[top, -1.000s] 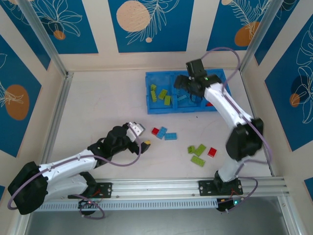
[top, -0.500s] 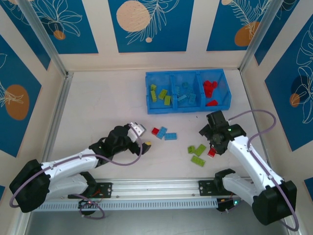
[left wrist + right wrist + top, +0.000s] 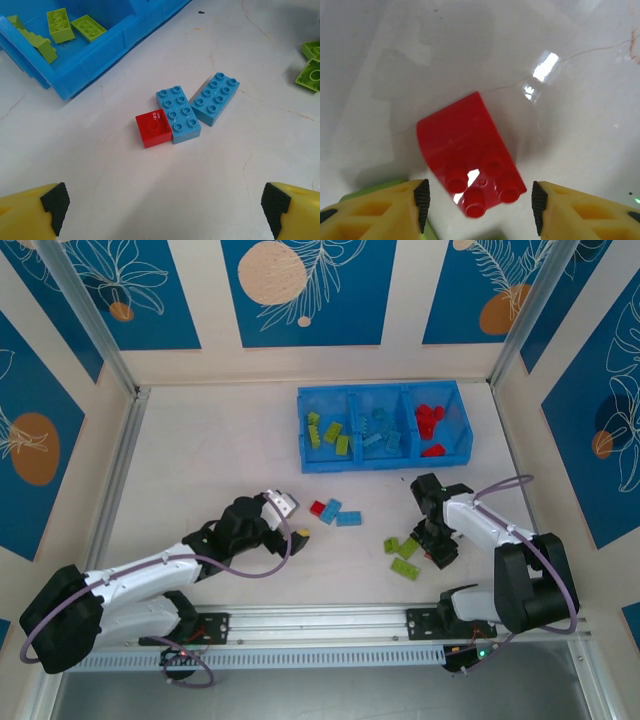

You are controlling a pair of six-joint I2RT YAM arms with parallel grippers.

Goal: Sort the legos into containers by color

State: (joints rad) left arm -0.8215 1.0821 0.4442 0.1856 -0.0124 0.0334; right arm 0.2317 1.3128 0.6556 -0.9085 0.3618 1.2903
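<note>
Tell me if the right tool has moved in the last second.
Yes. The right tool has swung from above the blue tray toward the near edge, and now hangs open over the red brick beside the green bricks.

The right tool (image 3: 437,552) points down at the desk (image 3: 200,460) beside green legos (image 3: 404,553). The left tool (image 3: 288,522) lies near red and blue legos (image 3: 334,511). The blue tray (image 3: 381,460) holds sorted bricks.

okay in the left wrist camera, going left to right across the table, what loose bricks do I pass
red brick → first blue brick, touching the red one → second blue brick → green bricks at the right edge.
</note>
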